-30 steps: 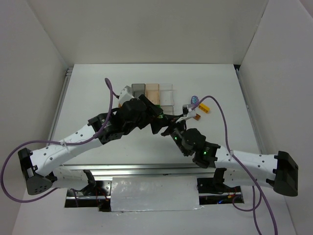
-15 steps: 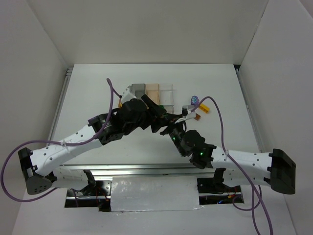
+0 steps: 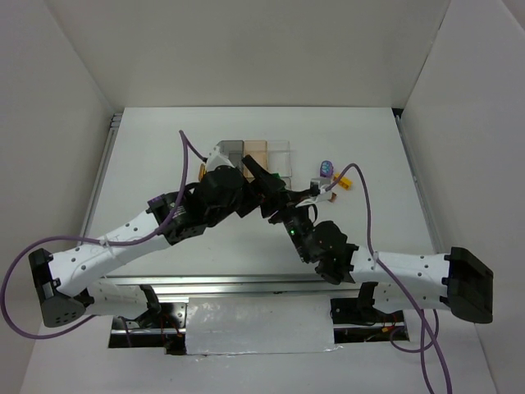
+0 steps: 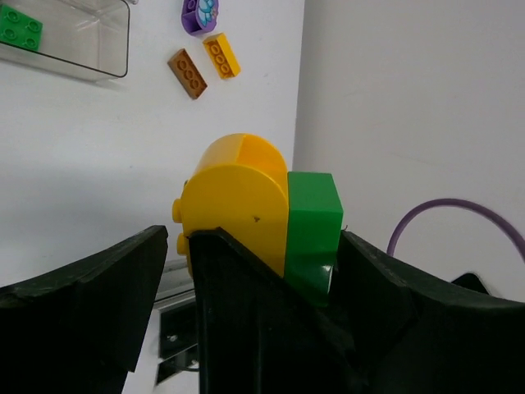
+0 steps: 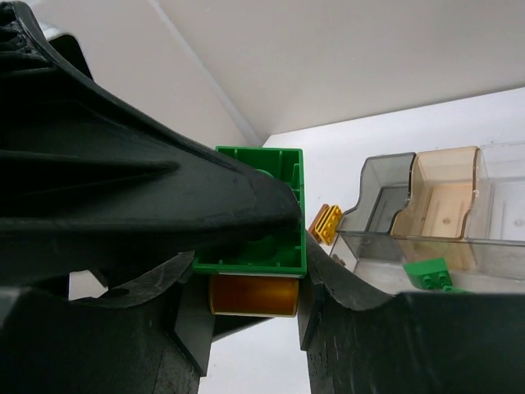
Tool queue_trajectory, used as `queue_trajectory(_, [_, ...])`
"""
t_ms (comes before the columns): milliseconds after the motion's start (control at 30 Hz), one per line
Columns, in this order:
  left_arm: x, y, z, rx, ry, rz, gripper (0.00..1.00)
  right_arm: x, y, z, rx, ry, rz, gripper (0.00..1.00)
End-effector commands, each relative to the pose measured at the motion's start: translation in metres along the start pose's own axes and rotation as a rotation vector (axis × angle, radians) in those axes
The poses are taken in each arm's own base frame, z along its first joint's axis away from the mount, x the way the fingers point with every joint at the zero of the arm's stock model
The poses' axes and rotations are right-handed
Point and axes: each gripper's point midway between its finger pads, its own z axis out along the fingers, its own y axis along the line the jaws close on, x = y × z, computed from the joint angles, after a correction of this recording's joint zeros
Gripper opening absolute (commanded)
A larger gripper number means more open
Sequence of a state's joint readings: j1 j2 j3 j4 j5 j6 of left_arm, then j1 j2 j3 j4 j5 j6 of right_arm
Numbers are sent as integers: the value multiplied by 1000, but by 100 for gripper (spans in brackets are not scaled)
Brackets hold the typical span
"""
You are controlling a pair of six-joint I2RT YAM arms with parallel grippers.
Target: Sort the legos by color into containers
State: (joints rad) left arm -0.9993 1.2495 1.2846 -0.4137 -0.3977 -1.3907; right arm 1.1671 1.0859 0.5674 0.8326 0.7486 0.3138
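A joined piece, a rounded yellow lego (image 4: 234,193) stuck to a green lego (image 4: 314,217), hangs in the air between both grippers. My right gripper (image 5: 250,295) is shut on it, pads against its two sides. My left gripper (image 4: 253,238) is open: its right finger touches the green side, its left finger stands apart from the yellow. In the top view the two grippers meet just in front of the tray (image 3: 283,148). The tray has grey (image 5: 385,197) and tan (image 5: 443,197) compartments. A green lego (image 5: 431,273) lies in the long clear one.
Right of the tray lie a purple lego (image 3: 326,168), a yellow one (image 3: 344,182) and a brown one (image 3: 332,195). A small yellow-orange pair (image 5: 328,223) lies left of the grey compartment. White walls enclose the table on three sides.
My right gripper has closed on the yellow-and-green piece. The left jaws have widened, and the left arm shifted slightly toward the tray.
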Motion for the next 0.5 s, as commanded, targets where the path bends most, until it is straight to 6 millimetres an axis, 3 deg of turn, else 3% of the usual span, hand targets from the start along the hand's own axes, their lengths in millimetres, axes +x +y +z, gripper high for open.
queue_trajectory(0, [7, -3, -7, 22, 34, 40, 99, -29, 5, -3, -37, -89, 59, 0])
queue_trajectory(167, [-8, -29, -16, 82, 5, 205, 100, -15, 4, -9, -78, -12, 67, 0])
queue_trajectory(267, [-19, -40, -24, 128, -34, 320, 100, -16, -1, -15, -95, 30, 126, 0])
queue_trajectory(433, [-37, -49, -57, 310, -116, 486, 99, -27, 11, -28, -262, 185, 224, 0])
queue_trajectory(467, [-42, -56, -73, 377, -132, 497, 99, -32, 15, -33, -303, 202, 231, 0])
